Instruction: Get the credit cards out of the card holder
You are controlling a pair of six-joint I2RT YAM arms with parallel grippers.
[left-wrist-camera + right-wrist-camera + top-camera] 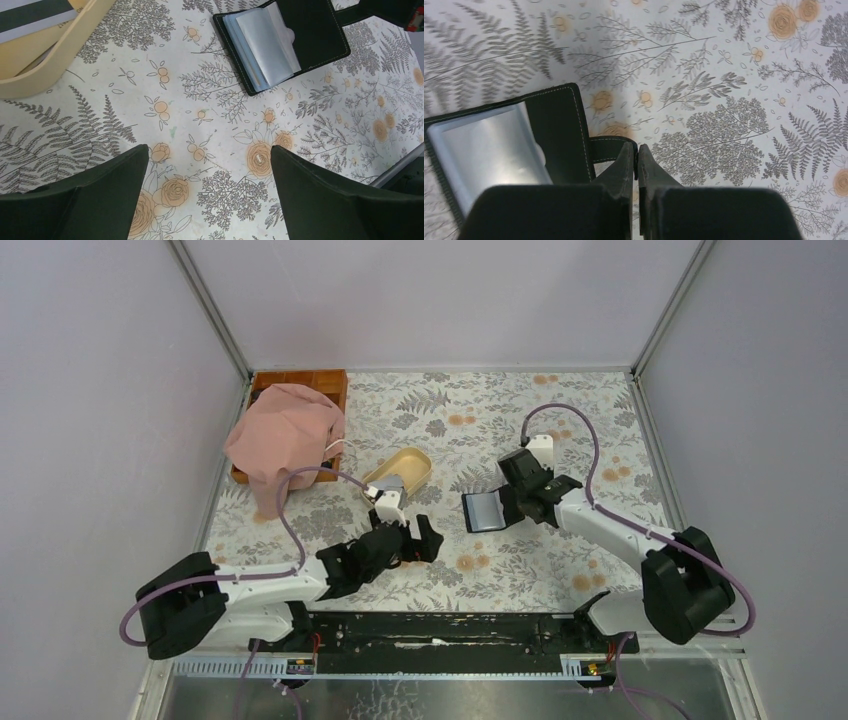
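Black with pale stitching along its edge, the card holder lies spread open on the table, roughly mid-table and a little to the right. Its stack of blue-grey clear sleeves faces up. Whether cards sit inside them cannot be told.

The right gripper is pinched tight on the holder's closing strap, at the holder's right edge. The left gripper hovers near the holder's left with its fingers spread wide, gripping nothing.

The tabletop is pale, printed with grey ferns and orange blossoms. A beige oval dish sits just beyond the left gripper. At the far left corner a pink cloth drapes over a wooden tray. Plain lilac-grey walls enclose the table.
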